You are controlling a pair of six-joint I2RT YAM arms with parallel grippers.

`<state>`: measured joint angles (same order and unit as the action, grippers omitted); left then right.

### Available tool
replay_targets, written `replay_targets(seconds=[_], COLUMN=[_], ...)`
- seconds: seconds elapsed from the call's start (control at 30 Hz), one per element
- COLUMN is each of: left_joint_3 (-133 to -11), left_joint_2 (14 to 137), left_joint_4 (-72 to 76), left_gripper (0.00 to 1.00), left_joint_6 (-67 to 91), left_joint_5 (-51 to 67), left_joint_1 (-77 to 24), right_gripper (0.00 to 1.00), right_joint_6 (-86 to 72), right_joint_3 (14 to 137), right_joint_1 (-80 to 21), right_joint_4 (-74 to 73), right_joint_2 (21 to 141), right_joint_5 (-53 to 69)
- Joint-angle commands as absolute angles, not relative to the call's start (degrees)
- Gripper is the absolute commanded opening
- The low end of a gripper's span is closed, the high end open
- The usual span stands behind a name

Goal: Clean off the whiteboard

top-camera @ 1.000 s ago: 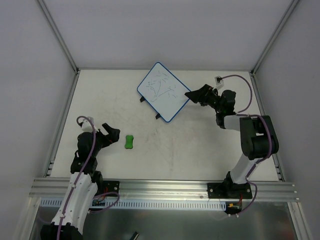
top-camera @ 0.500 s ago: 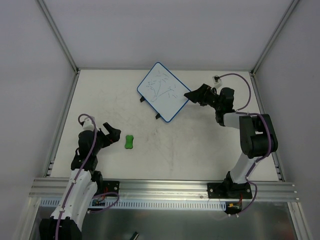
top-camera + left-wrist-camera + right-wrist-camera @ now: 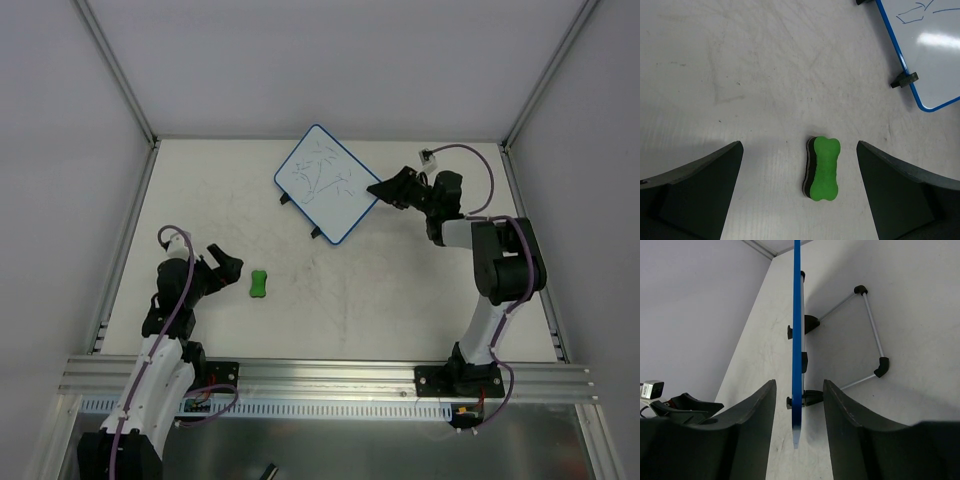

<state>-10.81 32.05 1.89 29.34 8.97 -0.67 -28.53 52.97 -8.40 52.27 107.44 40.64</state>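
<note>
Left gripper has its jaws spread wide with nothing in them, and the green eraser lies on the table just in front of it. The whiteboard is at the far middle, scribbles on it. The right gripper straddles the board's right edge, jaws partly apart, with a small gap on each side of the blue frame.

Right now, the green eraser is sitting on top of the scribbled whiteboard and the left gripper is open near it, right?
Not quite. The green eraser lies on the table, apart from the whiteboard, not on top of it, as the left wrist view shows. The whiteboard is scribbled, and the left gripper is open near the eraser.
</note>
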Motion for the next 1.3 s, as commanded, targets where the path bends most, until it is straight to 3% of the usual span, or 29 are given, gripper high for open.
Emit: replay_targets(seconds=[0.0,0.1,0.37,0.87,1.27], left_joint_3=[-13.3,-13.2,-14.0,-33.3,-42.4], left_joint_2=[33.1,33.1,32.8,49.6,68.4], left_joint_4=[3.9,3.9,3.4,-17.0,-24.2], left_gripper=[0.99,0.99,0.95,0.97,0.92], left_joint_6=[28.7,28.7,26.3,25.9,20.0], left_joint_5=[10.5,10.7,11.8,-3.3,-1.8], left_joint_1=[-0.4,-0.4,-0.4,-14.6,-21.8], right_gripper=[0.43,0.42,0.19,0.01,0.00], right_joint_6=[-29.4,-29.5,-29.1,-29.4,-29.4], right_joint_3=[55.9,56.8,56.5,56.5,56.9], right_joint_1=[-8.7,-8.8,-8.8,-8.7,-8.7], right_joint_4=[55.9,55.9,55.5,55.6,55.7], right_joint_2=[108.1,109.2,109.0,109.0,109.3], right_joint_5=[42.5,42.9,42.5,42.6,43.0])
